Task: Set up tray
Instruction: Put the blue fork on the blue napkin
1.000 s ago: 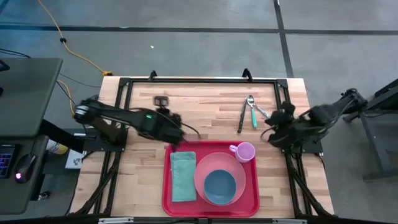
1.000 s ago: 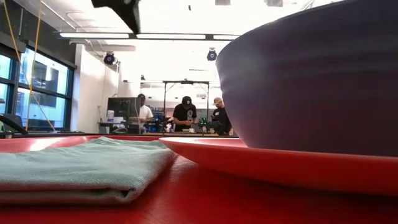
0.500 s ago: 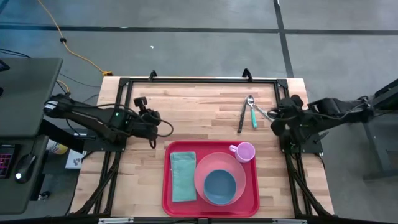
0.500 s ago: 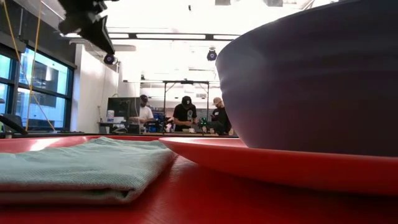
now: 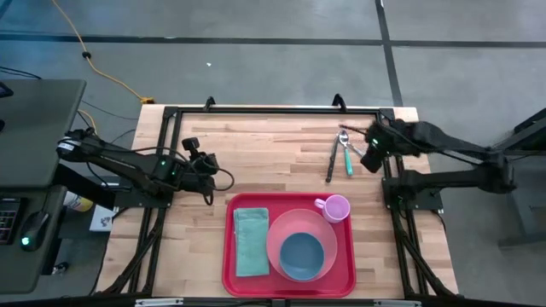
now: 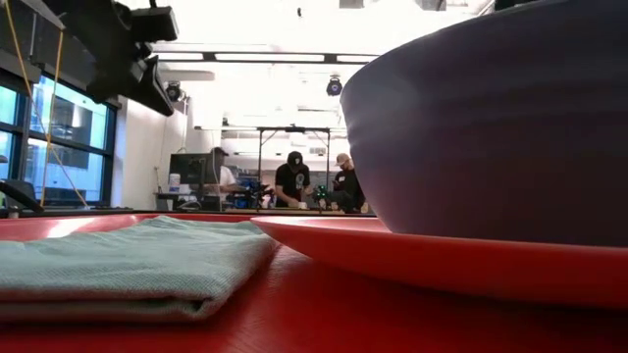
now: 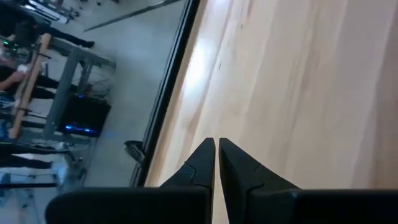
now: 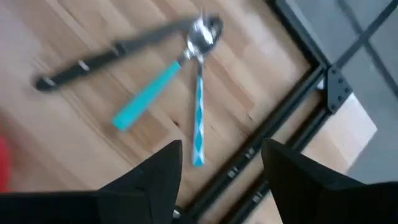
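High view, upper right: right gripper [image 5: 370,159], fingers spread, beside bunched cutlery [image 5: 345,153]; several pieces could be snagged; left gripper [image 7: 216,149] closed, empty.

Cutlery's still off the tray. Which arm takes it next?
Right, likely. The right gripper hangs open beside the cutlery at the table's far right, framing it in its wrist view. The left gripper is shut over bare wood, across the table, left of the tray.

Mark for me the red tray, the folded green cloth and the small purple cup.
Large bright red rectangular plastic tray [image 5: 345,275]: high view, bare floor near its right rim.
Folded pale green cloth [image 5: 251,242]: high view, its middle.
Small purple plastic cup [image 5: 337,207]: high view, its open mouth.
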